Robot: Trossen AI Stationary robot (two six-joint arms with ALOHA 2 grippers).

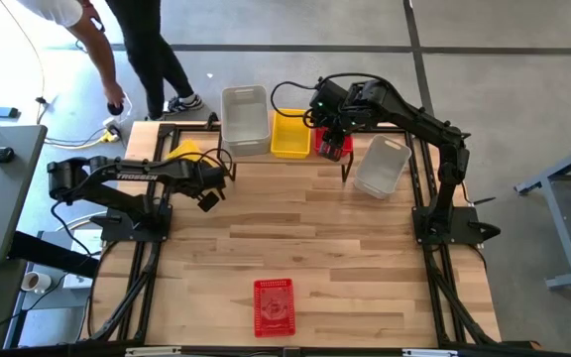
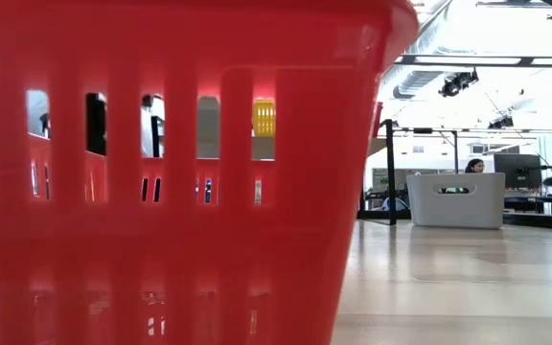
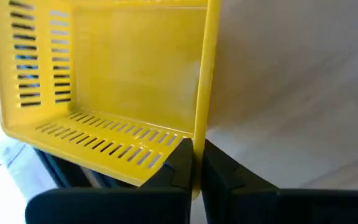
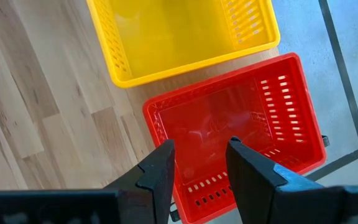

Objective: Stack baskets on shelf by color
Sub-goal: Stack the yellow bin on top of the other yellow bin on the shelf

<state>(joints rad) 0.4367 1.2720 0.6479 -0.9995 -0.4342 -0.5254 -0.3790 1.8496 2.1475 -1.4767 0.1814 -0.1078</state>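
On the shelf (image 1: 349, 159) at the table's far edge stand a pale grey basket (image 1: 244, 119), a yellow basket (image 1: 290, 135) and a red basket (image 1: 335, 147). My right gripper (image 4: 199, 149) is open right above that red basket (image 4: 235, 124), beside the yellow one (image 4: 179, 31). My left gripper (image 3: 194, 163) is shut on another yellow basket (image 3: 117, 74) near the table's far left corner (image 1: 184, 151). A second grey basket (image 1: 382, 166) lies tilted on the table by the shelf's right end. Another red basket (image 1: 274, 305) stands at the near edge and fills the low view (image 2: 161, 172). My left gripper pinches one side wall of the yellow basket at its rim (image 3: 197, 146), close to a corner, one finger (image 3: 176, 168) inside and one finger (image 3: 219, 165) outside. The basket is upright with its open top facing the wrist.
A person (image 1: 117, 50) stands bent over on the floor beyond the table's far left corner. The middle of the slatted tabletop (image 1: 295, 228) is bare wood. The shelf's black leg (image 2: 390, 172) and the tilted grey basket (image 2: 455, 199) show in the low view.
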